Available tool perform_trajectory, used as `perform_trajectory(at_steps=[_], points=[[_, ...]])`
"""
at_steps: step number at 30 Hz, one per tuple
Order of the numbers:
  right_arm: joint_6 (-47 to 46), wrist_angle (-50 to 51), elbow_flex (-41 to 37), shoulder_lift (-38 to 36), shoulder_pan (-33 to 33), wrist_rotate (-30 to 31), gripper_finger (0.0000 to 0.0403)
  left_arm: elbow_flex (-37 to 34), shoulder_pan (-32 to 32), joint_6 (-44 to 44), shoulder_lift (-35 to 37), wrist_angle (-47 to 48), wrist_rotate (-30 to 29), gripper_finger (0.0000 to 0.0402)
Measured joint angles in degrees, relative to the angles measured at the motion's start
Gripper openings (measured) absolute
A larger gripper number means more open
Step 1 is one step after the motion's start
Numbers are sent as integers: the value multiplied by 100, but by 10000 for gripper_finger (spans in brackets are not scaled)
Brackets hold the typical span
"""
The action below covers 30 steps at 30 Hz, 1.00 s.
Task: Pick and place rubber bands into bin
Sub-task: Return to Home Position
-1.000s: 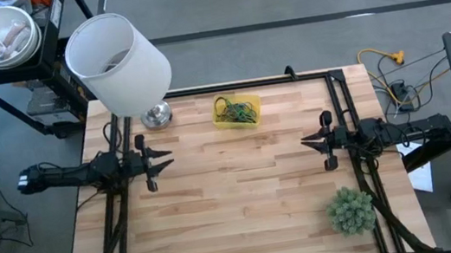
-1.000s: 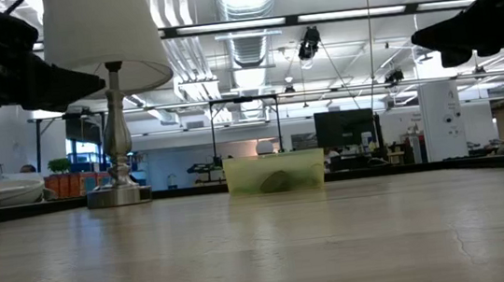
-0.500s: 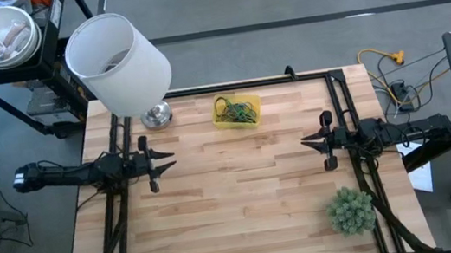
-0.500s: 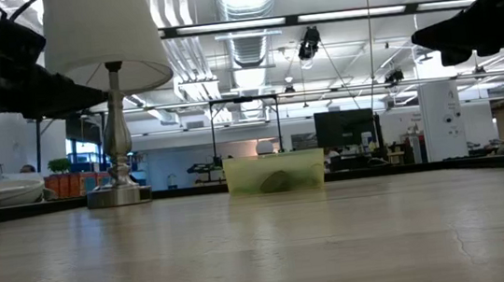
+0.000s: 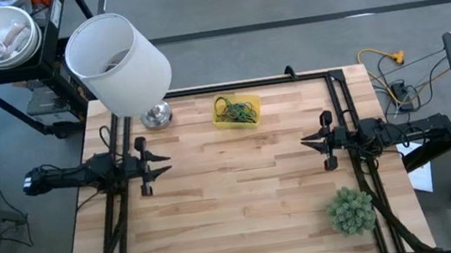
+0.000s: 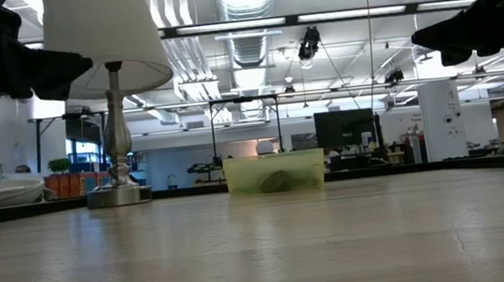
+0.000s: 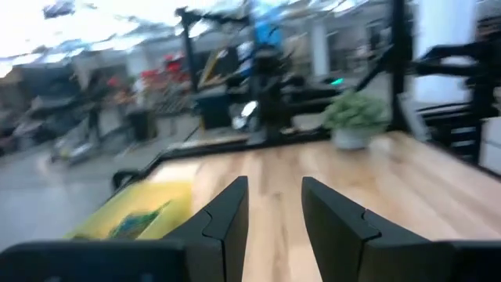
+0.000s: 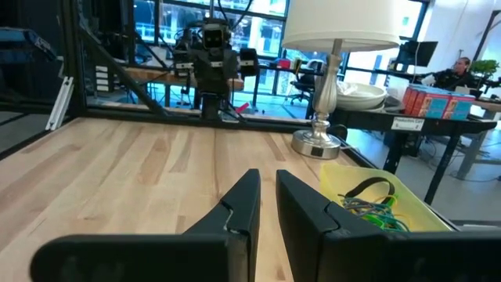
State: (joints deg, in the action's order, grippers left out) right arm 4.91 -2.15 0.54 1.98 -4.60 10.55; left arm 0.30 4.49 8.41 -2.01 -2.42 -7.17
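Rubber bands [image 5: 235, 110] lie in a loose tangle inside the bin [image 5: 254, 99], with green, black and tan loops heaped on one another. The bin is a shallow yellow tray that sits flat on the desk [image 5: 244, 203], close to the back edge and about midway along it.

At the desk's left edge, the left gripper [image 7: 274, 186] hangs above the wood, clear of the surface and pointing inward toward the middle. Its fingers stand apart with a plain gap between them, and nothing is in that gap. Toward the back left corner stands a lamp [image 5: 116, 58]. Its round metal base [image 5: 156, 115] rests on the desk near the bin's left side without touching it, and its big white shade spreads over the corner.

The right gripper [image 8: 268, 178] hangs at the desk's right edge, roughly opposite the left one. It too is raised off the wood and points inward. Its fingers are only slightly parted — a narrow slit shows between them — and they hold nothing. The bin with its bands is well away from both grippers, toward the back edge.

Near the front right corner, a small bushy green plant [image 5: 350, 210] stands on the desk, just in from the right edge.
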Motion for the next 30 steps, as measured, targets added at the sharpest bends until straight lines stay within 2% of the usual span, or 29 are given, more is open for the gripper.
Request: perform_trajectory(at_steps=[3, 30], points=[[0, -2, 0, 0, 1, -3, 38, 3, 2, 186, 18, 37, 380, 105], [0, 0, 0, 0, 2, -2, 38, 20, 0, 245, -323, -3, 325, 105]])
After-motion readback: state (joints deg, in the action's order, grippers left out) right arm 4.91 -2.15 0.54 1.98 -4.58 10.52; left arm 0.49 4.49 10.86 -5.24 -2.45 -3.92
